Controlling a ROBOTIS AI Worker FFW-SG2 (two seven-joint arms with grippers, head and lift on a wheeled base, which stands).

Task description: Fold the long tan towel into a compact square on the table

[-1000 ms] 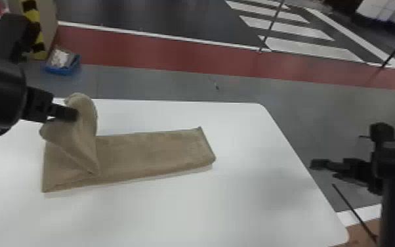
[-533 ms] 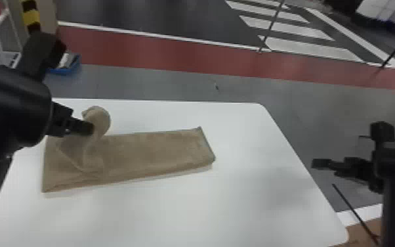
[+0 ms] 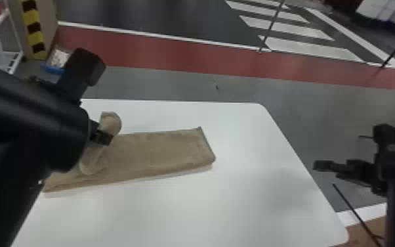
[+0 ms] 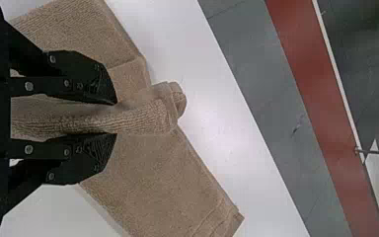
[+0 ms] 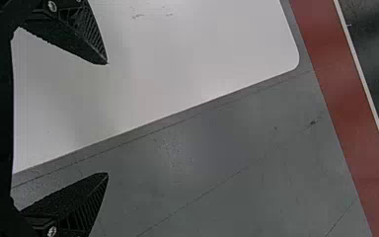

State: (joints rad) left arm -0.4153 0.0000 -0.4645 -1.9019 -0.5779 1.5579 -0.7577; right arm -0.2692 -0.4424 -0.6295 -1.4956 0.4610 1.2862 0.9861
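Reading your head view: the tan towel (image 3: 160,151) lies on the white table (image 3: 206,207), long axis roughly left-right, right end slightly farther from the robot. Left gripper (image 3: 103,137) is over the left part with a raised flap (image 3: 111,123); most of the flat run lies to its right. Right gripper (image 3: 324,166) is parked off the table's right side, so left is your nearer arm. Left wrist view: flap is between the opening fingers, being let go, flat towel beneath on either side. Right wrist view: fingers wide apart, nothing held. My call: you're mid-fold, and the flap is being let go at the left end.
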